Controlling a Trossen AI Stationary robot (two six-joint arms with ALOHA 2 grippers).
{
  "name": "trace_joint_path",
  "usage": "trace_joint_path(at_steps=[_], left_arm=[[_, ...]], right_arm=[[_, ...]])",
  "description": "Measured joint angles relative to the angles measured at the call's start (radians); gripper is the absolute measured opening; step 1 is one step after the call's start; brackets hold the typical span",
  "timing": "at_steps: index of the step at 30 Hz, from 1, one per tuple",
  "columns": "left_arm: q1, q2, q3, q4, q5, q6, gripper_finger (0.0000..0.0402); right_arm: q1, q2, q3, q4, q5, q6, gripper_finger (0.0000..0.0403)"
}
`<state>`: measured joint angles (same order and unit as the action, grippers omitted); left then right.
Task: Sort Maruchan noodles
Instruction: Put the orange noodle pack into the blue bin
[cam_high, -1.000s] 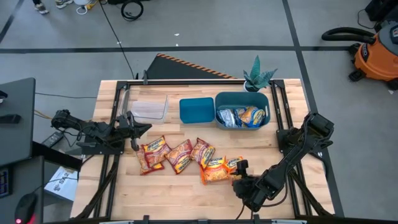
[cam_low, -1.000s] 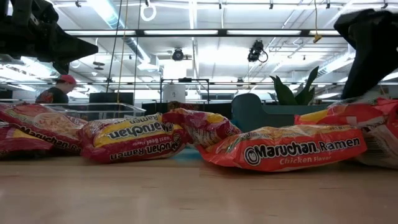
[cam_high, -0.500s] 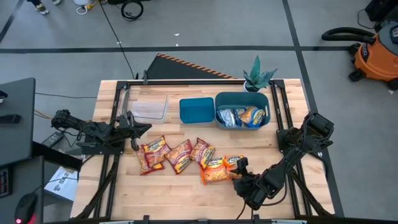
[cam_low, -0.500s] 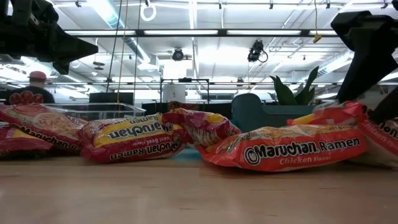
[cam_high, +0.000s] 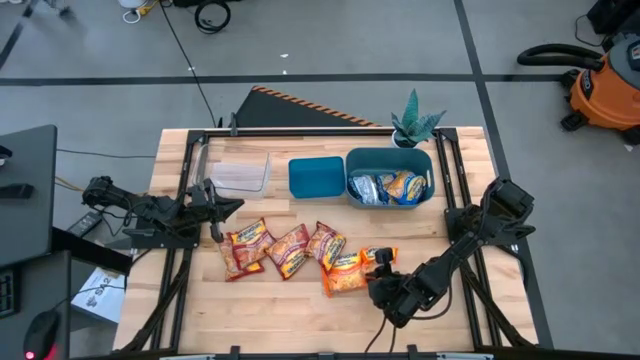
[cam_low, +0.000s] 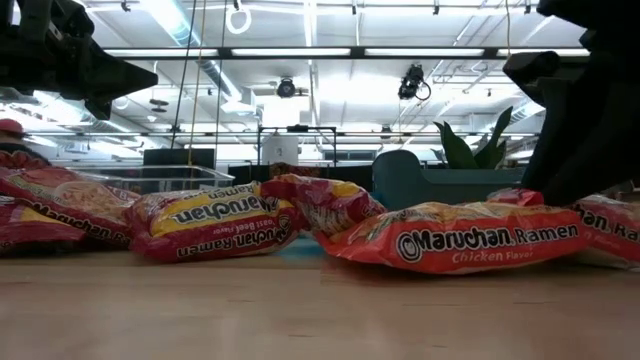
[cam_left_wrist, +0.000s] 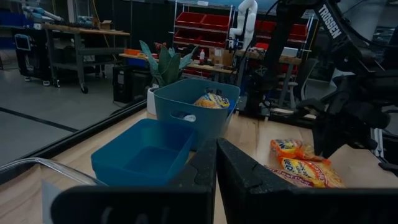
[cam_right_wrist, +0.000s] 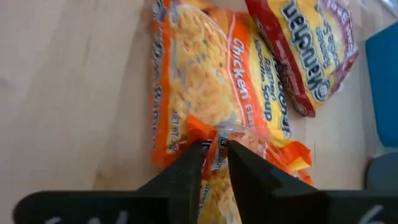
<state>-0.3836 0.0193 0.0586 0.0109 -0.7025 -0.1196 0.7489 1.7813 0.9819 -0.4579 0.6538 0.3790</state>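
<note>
Six Maruchan noodles packets lie mid-table: four red ones (cam_high: 245, 246) (cam_high: 290, 250) (cam_high: 325, 242), two of them overlapping at the left, and two orange ones (cam_high: 345, 273) (cam_high: 378, 257). More packets (cam_high: 388, 187) sit in the taller teal bin (cam_high: 390, 158). My right gripper (cam_right_wrist: 214, 154) is down at the rightmost orange packet (cam_right_wrist: 273, 155), closing on it. My left gripper (cam_left_wrist: 216, 163) hangs shut and empty at the table's left, beside the leftmost red packet. My right gripper is closing on the orange packet's crimped end seal (cam_right_wrist: 214, 137) with its two fingers (cam_right_wrist: 191, 163), only at their free ends. The fingers slant down from the table's near right side. The packet's body (cam_low: 612, 226) lies on the table.
A low empty teal bin (cam_high: 315, 177) stands left of the taller one, and a clear plastic tray (cam_high: 240, 172) sits at the far left. A potted plant (cam_high: 415, 122) stands at the far edge. Bare wood lies along the near edge.
My right gripper has moved toward the table's left edge and come down onto the rightmost orange packet. That packet's raised end has sunk lower beside the other orange packet. The left arm has kept still.
</note>
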Motion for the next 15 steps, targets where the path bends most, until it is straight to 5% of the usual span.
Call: trace_joint_path(at_steps=[7,15], left_arm=[[0.0,0.0,0.0,0.0,0.0,0.0,0.0016],[0.0,0.0,0.0,0.0,0.0,0.0,0.0016]], right_arm=[[-0.006,0.0,-0.001,0.002,-0.001,-0.016,0.0012],[-0.027,-0.025,0.054,-0.084,0.021,-0.016,0.0007]])
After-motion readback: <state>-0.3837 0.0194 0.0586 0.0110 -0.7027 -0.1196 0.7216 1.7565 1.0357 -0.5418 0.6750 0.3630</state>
